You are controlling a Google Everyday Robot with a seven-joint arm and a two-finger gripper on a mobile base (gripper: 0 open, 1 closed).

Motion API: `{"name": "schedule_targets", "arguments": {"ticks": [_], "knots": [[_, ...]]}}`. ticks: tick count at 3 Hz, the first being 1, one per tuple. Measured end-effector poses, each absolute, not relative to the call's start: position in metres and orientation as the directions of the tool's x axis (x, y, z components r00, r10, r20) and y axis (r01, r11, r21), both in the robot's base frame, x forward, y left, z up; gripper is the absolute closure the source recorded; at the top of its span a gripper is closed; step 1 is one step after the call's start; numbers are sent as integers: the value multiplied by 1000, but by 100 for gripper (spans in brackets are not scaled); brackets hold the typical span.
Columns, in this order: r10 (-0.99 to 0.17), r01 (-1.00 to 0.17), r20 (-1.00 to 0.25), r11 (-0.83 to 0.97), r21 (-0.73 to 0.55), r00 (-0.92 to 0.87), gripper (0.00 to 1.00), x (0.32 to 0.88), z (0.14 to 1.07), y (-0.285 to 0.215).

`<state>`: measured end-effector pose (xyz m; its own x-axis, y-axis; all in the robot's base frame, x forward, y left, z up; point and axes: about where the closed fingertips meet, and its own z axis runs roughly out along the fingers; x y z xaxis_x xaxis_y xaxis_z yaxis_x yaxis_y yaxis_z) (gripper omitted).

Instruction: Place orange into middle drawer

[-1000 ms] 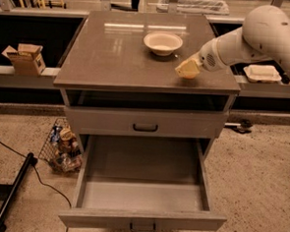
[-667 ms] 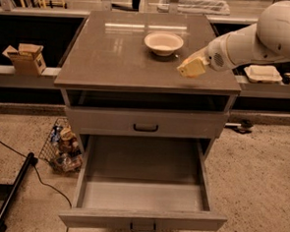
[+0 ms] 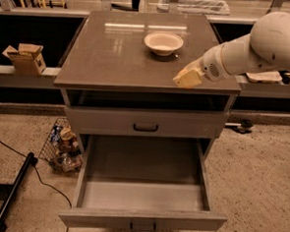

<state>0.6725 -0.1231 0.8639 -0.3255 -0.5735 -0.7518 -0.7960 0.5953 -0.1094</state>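
Note:
My gripper (image 3: 187, 77) is the cream-coloured end of the white arm (image 3: 267, 44) that reaches in from the right. It hovers over the front right part of the grey cabinet top (image 3: 119, 57), in front of and to the right of the cream-white bowl (image 3: 163, 42). I cannot make out the orange clearly; I cannot tell whether it is inside the gripper. The middle drawer (image 3: 143, 191) is pulled wide open below, and its plain grey inside holds nothing. Its front with the dark handle (image 3: 142, 227) is at the bottom edge. The upper drawer front (image 3: 145, 123) is closed.
A wire basket of small items (image 3: 62, 145) sits on the floor left of the cabinet. A black cable and pole (image 3: 12, 188) lie at the lower left. A cardboard box (image 3: 24, 57) rests on the ledge at the left.
My gripper has moved a little toward the front edge of the cabinet top, away from the bowl. The drawer and the bowl have not moved.

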Motion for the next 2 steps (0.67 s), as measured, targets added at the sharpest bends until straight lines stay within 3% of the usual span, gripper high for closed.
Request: {"name": "schedule_targets", "arguments": {"ticks": [2], "knots": [[-636,-822,-728,539,-182,-256,100,594,824,-98]]}}
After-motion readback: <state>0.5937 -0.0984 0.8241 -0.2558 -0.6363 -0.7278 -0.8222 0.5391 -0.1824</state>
